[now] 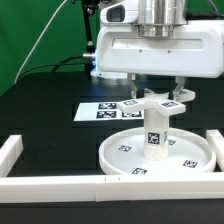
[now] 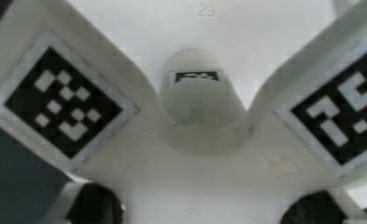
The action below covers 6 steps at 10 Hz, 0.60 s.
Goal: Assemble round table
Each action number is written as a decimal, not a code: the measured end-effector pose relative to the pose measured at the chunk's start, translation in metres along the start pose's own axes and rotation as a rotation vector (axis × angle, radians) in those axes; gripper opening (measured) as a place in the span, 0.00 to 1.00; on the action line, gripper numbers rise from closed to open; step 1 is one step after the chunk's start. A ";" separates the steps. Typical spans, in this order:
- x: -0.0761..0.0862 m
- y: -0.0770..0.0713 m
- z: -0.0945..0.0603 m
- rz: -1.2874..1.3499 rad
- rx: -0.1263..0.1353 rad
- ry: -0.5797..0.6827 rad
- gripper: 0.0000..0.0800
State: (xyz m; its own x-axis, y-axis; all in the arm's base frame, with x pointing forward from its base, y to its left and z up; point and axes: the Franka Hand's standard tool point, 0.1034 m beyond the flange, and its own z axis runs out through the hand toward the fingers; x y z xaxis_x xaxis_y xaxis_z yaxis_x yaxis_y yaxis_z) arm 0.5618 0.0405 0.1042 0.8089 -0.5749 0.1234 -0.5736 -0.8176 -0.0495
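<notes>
The large rimmed round disc [image 1: 120,152] lies flat near the front of the black table. The short cylindrical leg [image 1: 155,132] stands upright at its middle. The small cross-shaped foot [image 1: 164,103] sits on top of the leg. My gripper [image 1: 165,95] comes straight down over it, with a finger on each side, shut on the foot. In the wrist view the foot [image 2: 198,150] fills the picture, with tagged arms spreading to both sides. The foot's white centre lies between my dark fingertips [image 2: 100,200]. The gripper's midpoint [image 2: 215,205] lies on that centre.
The marker board [image 1: 100,108] lies flat behind the disc. White straight border rails run along the front [image 1: 50,186], at the exterior view's left [image 1: 10,152] and at its right [image 1: 214,150]. A green backdrop and cables stand at the back.
</notes>
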 end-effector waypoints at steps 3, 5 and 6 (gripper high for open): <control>0.001 0.002 -0.001 0.387 0.020 -0.026 0.55; 0.000 0.003 -0.001 0.454 0.016 -0.029 0.55; 0.000 0.003 0.000 0.454 0.015 -0.030 0.69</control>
State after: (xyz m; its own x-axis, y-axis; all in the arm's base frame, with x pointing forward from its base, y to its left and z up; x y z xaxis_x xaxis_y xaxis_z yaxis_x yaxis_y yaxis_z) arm 0.5603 0.0383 0.1045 0.4792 -0.8758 0.0574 -0.8693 -0.4826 -0.1066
